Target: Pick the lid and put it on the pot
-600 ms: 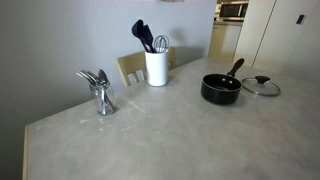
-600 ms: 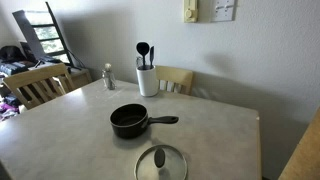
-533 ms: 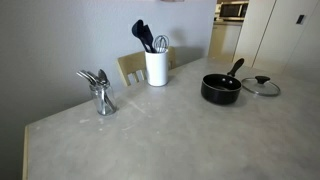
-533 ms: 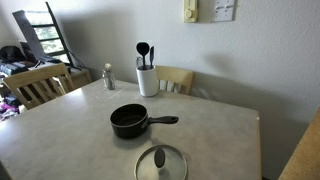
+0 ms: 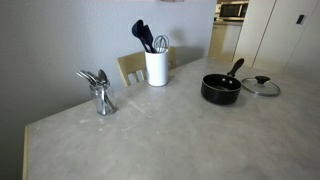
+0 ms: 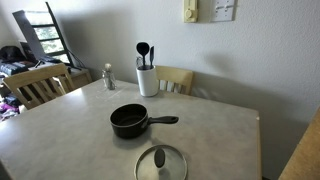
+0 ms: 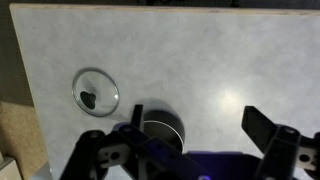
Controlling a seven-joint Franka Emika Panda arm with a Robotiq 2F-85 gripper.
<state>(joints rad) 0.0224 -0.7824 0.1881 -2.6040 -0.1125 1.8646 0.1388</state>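
The job looks barely begun, I'd say: this is the approach before any pick. The round, flat clear-glass lid (image 6: 161, 161), with its thin silvery rim and small dark centre knob, lies flat on the pale, mottled stone-look table (image 6: 60, 130). It sits just beside the small, shallow black pot (image 6: 129, 121) with the long straight handle, not on it. No arm shows in either exterior view.

From the wrist view, the gripper (image 7: 180, 140) hangs well above the table. Its two dark fingers are spread wide with nothing between them. It is roughly over the pot (image 7: 165, 125), with the lid (image 7: 96, 92) off to one side.

The next move, I reckon, is to shift across until it is centred on the lid, come down, and close on the knob. The glass looks smooth and the rim lies flush to the table, so the knob seems the only sensible hold, and it is a small target. The pot is matt, open-topped and about as wide as the lid, so seating it will call for level, centred placing.
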